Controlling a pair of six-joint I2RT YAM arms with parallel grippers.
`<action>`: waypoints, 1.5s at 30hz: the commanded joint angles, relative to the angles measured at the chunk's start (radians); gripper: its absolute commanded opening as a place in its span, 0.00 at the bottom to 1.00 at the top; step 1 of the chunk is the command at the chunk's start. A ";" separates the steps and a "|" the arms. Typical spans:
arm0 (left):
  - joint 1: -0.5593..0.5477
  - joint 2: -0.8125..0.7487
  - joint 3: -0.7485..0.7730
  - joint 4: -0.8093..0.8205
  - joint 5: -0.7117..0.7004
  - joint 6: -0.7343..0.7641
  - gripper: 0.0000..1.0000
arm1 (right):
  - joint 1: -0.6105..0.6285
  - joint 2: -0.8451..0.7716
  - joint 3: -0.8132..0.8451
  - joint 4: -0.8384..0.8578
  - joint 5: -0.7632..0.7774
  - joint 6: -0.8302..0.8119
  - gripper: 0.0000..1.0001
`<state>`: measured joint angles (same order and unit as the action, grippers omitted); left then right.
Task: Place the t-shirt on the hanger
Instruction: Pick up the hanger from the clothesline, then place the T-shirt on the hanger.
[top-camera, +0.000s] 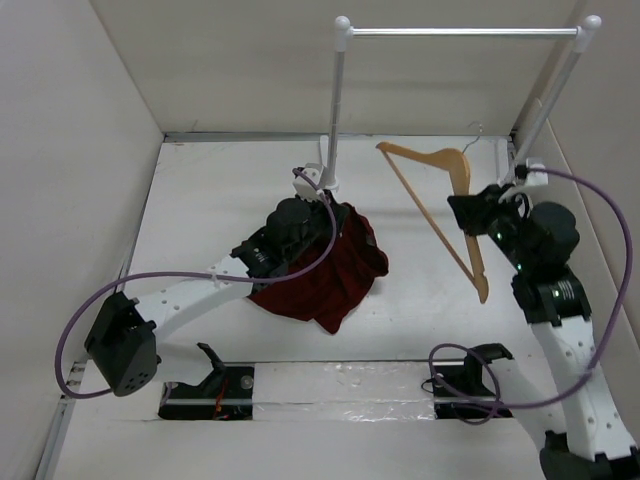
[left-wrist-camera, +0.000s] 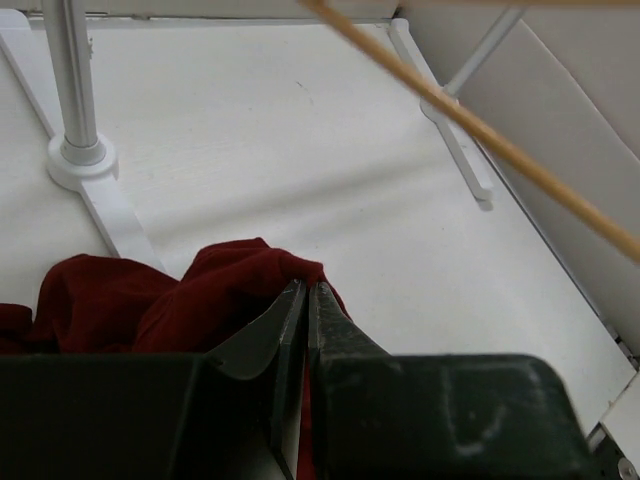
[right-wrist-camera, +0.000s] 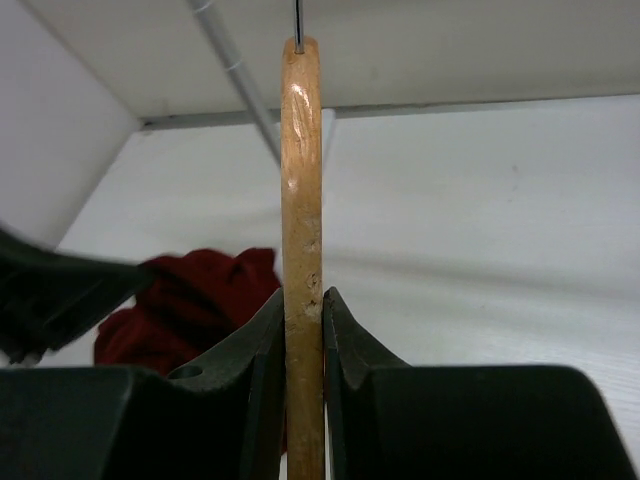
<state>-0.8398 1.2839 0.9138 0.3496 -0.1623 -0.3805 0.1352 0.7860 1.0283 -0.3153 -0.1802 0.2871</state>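
Observation:
The maroon t-shirt (top-camera: 330, 270) lies bunched on the table's middle, partly lifted. My left gripper (top-camera: 335, 212) is shut on a fold of it; in the left wrist view the jaws (left-wrist-camera: 307, 292) pinch the t-shirt (left-wrist-camera: 180, 300) at its edge. The tan wooden hanger (top-camera: 440, 195) is held up tilted to the right of the shirt, its thin metal hook (top-camera: 478, 135) pointing to the back. My right gripper (top-camera: 468, 215) is shut on the hanger; the right wrist view shows the gripper (right-wrist-camera: 303, 300) clamping the hanger (right-wrist-camera: 302, 170) edge-on, with the t-shirt (right-wrist-camera: 190, 300) behind at left.
A white-and-silver clothes rail (top-camera: 460, 32) stands at the back, its left post (top-camera: 335, 110) just behind the shirt and its right post (top-camera: 550, 100) near my right arm. White walls close in the table on the left, back and right. Purple cables loop from both arms.

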 joint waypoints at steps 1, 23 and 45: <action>0.027 0.008 0.077 0.008 -0.023 0.028 0.00 | 0.075 -0.178 -0.072 -0.022 -0.050 0.052 0.00; 0.123 0.106 0.175 -0.024 0.055 0.028 0.00 | 0.096 -0.384 -0.066 -0.302 -0.275 0.027 0.00; 0.099 0.057 0.177 -0.101 0.026 0.052 0.00 | 0.096 -0.263 -0.166 -0.028 -0.265 0.064 0.00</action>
<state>-0.7296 1.3804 1.0542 0.2390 -0.1207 -0.3450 0.2241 0.5190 0.8501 -0.4908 -0.4400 0.3374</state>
